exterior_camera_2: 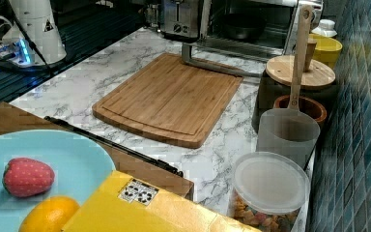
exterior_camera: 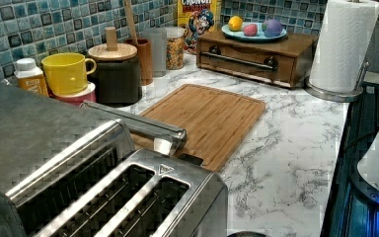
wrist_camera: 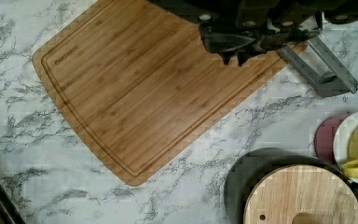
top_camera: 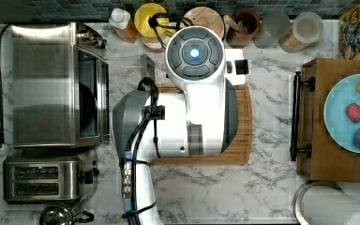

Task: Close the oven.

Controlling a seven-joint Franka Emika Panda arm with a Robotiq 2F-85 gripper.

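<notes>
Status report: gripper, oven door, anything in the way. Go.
Gripper above the cutting board, touching nothing. Oven door down, open, handle over the board's edge. Nothing resting on the door.

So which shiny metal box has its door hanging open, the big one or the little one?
The big one, the oven: its glass door is folded down flat toward the cutting board. The little toaster beside it just has two slots on top and no door.

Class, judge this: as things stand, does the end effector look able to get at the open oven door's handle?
Probably yes: the end effector hangs above the cutting board, and the door handle lies just beside it with nothing between them.
</notes>
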